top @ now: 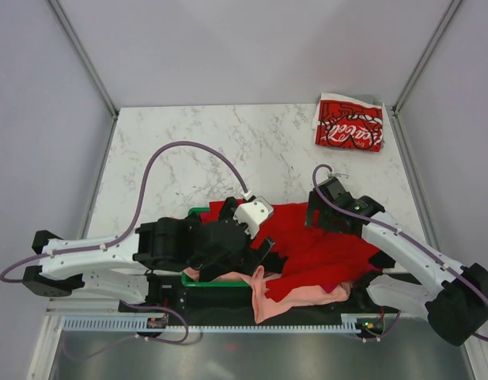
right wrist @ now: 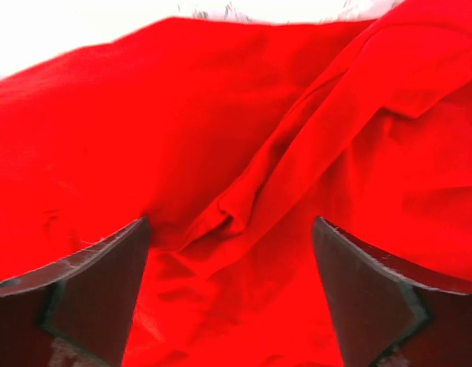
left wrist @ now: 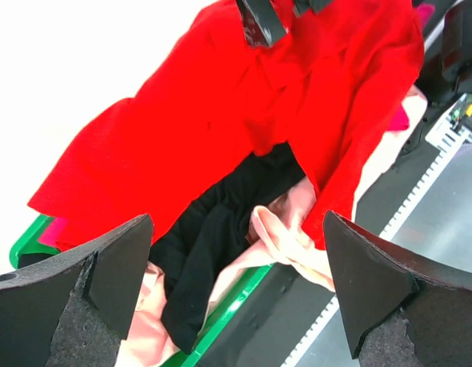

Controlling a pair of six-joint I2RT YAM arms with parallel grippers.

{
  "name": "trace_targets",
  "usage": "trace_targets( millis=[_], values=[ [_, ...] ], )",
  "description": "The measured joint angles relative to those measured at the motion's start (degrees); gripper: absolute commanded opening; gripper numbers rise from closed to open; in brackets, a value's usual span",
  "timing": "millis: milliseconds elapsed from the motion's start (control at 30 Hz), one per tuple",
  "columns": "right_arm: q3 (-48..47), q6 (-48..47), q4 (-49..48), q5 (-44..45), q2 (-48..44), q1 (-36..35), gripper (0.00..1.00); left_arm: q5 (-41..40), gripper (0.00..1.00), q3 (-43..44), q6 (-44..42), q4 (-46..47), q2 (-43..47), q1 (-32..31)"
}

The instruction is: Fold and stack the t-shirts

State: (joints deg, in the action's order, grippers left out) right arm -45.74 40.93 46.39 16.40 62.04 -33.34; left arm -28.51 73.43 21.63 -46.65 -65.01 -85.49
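While the pile sat unsorted at the near edge of the table [top: 188, 142], the left gripper [top: 259, 247] hung over the tray [top: 198, 212] with its fingers [left wrist: 117, 267] spread wide and nothing between them, seemingly poised to pick from the heap rather than holding any of it. Its wrist view looked down between the fingers at a black shirt [left wrist: 197, 252] bunched in the tray, with a pink shirt [left wrist: 281, 229] crumpled beside it and spilling over the green rim toward the front of the table. Draped across both, and reaching right off the tray onto the marble, lay the red shirt [top: 323, 245], rumpled and creased, not yet flat enough to fold. Over its right part the right gripper [top: 313, 212] pointed down at the cloth, its fingers [right wrist: 90, 283] also apart and clamped on nothing; a raised ridge of red fabric ran between them, a likely place to pinch so the shirt could be drawn clear of the heap and spread on the bare marble beyond. At the far right corner the Coca-Cola shirt [top: 350, 123] lay folded well apart from the pile, probably the start of the stack, so most of the task looked undone.
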Motion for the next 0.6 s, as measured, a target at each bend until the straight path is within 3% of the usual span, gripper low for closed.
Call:
trace_targets(
  millis=[167,267,367,400,500,600],
  values=[
    [2.29,0.37,-3.78,-2.21,1.36,1.40,0.76,-1.57,1.00,0.00,0.00,-0.02,0.46,0.02],
    [2.38,0.20,-5.62,-2.95,1.40,2.03,0.61,-2.08,1.00,-0.70,0.04,0.07,0.96,0.02],
    [2.38,-0.02,-6.69,-3.19,1.40,2.27,0.37,-2.69,1.00,-2.16,0.50,-0.02,1.75,0.02],
    [2.38,-0.04,-6.97,-3.28,1.38,2.34,0.18,-2.75,1.00,-2.56,0.70,-0.04,1.88,0.02],
    [2.34,-0.11,-7.30,-3.54,1.40,2.45,0.00,-2.91,1.00,-3.39,1.16,-0.07,1.95,0.02],
    [1.53,-0.17,-6.51,-3.52,1.44,2.45,0.00,-2.95,1.00,-3.80,1.60,-0.24,1.95,0.02]
  ],
)
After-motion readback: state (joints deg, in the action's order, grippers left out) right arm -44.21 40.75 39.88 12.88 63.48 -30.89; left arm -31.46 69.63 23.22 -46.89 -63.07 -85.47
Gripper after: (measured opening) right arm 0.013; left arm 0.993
